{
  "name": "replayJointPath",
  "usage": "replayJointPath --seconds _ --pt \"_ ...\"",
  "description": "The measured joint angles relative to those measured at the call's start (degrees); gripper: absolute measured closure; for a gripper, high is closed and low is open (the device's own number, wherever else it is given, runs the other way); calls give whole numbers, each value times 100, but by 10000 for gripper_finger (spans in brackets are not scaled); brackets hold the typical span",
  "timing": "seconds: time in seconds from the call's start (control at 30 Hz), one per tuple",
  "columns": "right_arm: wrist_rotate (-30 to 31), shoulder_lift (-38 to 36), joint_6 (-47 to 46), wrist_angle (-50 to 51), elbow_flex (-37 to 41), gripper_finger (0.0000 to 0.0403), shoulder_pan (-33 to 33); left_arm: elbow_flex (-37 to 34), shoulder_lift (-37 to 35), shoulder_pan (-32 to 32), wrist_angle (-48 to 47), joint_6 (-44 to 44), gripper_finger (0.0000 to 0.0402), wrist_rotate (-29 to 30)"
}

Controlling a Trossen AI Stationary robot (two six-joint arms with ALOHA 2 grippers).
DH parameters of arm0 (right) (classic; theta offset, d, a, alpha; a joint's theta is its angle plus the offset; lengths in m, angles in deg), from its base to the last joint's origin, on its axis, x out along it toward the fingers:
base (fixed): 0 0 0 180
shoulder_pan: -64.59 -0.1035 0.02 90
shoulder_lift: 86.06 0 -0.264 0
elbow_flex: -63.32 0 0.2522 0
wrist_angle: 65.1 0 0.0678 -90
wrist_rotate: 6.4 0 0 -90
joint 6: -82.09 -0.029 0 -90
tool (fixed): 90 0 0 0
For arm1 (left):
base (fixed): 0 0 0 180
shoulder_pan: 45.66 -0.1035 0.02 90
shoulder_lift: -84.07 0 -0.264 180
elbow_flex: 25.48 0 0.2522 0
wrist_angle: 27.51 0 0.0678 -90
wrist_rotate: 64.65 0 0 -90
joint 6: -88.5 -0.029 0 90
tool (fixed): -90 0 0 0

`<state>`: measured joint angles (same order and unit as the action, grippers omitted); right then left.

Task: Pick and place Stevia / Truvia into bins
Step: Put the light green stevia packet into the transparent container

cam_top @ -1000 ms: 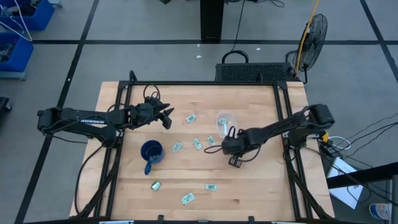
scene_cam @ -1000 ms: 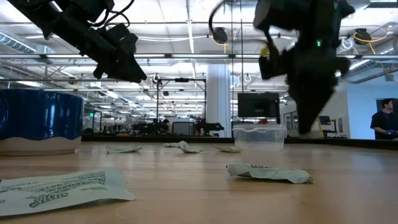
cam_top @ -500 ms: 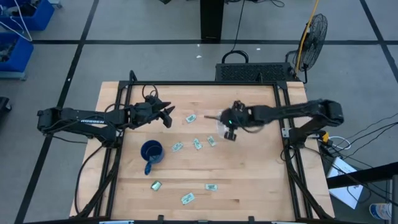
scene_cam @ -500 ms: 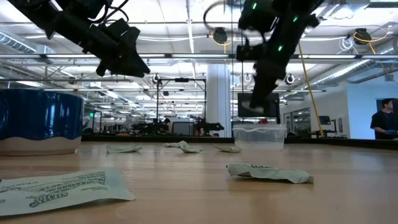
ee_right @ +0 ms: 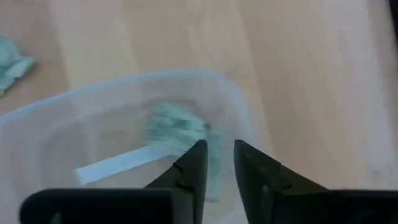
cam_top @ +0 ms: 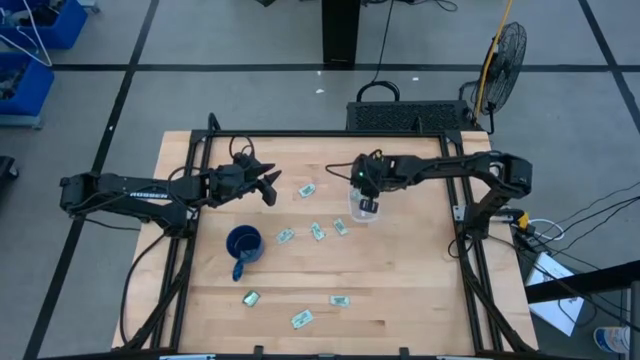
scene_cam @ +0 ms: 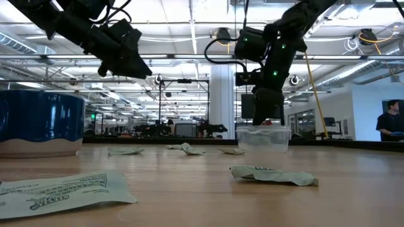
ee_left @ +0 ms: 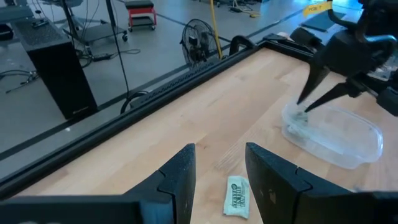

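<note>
Nearest the low camera, two Stevia packets (scene_cam: 273, 174) lie flat on the worktop (cam_top: 400, 290). Farther back, more lie scattered near the mug (cam_top: 243, 245). Beyond them, the right tool (cam_top: 366, 207), fingers slightly parted, hangs over the clear bin (ee_right: 124, 124) with a packet inside (ee_right: 177, 124); the left tool (cam_top: 270, 187) hovers open.

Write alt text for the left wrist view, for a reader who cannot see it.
Across a wooden table, the right gripper reaches into a clear plastic container, its fingers spread. Nearer, a pale green packet lies flat between the left gripper's open dark fingers.
</note>
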<state>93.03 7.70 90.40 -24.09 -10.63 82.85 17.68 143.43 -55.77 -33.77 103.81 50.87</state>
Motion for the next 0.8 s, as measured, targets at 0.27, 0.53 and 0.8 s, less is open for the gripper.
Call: replayJointPath --seconds 0.27,0.53,0.8 --pt "92 -449 -23 -13 -2 298 -137 0 1 0 -5 -10 256 -9" --pt "-53 -1156 -1685 179 -7 304 -751 0 1 0 -271 145 256 -54" --pt "-44 -1328 -2462 36 -7 305 -1733 0 1 0 -475 166 256 -64"
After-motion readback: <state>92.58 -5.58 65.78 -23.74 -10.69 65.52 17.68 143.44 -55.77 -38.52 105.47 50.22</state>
